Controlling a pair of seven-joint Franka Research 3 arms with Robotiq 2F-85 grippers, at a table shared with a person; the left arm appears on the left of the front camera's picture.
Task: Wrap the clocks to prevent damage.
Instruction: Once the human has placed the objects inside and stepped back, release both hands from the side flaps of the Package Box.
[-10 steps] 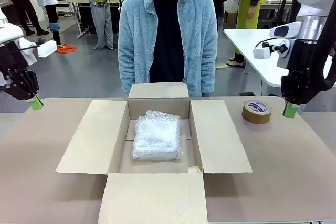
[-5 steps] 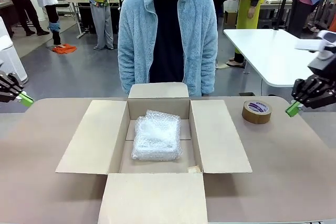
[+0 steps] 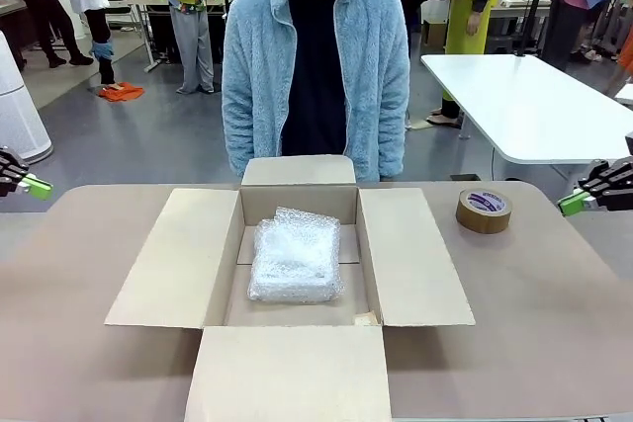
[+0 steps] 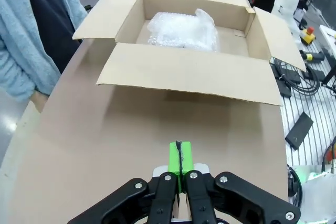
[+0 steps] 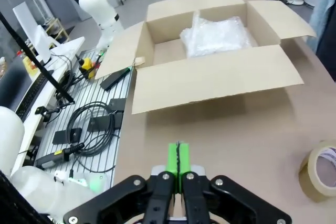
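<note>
Item one, the clocks (image 3: pixel 295 256): a squarish bundle of whitish bubble wrap lying flat on the floor of the open cardboard box (image 3: pixel 173 259), bare cardboard showing around it. The box sits mid-counter with all four flaps folded out, the nearest flap reaching toward the near edge of the counter (image 3: pixel 69 343). Item two, the tape roll (image 3: pixel 484 211): brown, lying flat near the far right corner, apart from the box. Item three, the left claw (image 3: pixel 38 186): at the left edge, clear of the surface, green pads pressed together, holding nothing. Item four, the right claw (image 3: pixel 572 204): at the right edge just beyond the tape, likewise closed and empty. Item five, a person (image 3: pixel 315 76) in a blue fleece standing at the far edge, one hand partly in sight. I judge the wrapping finished and the bundle boxed; what remains, if anything, is closing up. For that I would bring a claw in over a side flap and push it inward, closed pads serving well enough, whereas taking the tape would mean opening the right claw first. The wrist views confirm the pads meet with no gap, which the front view is too distant to settle. The right wrist view adds cables (image 5: pixel 94 129) on a slatted rack off the near edge.
</note>
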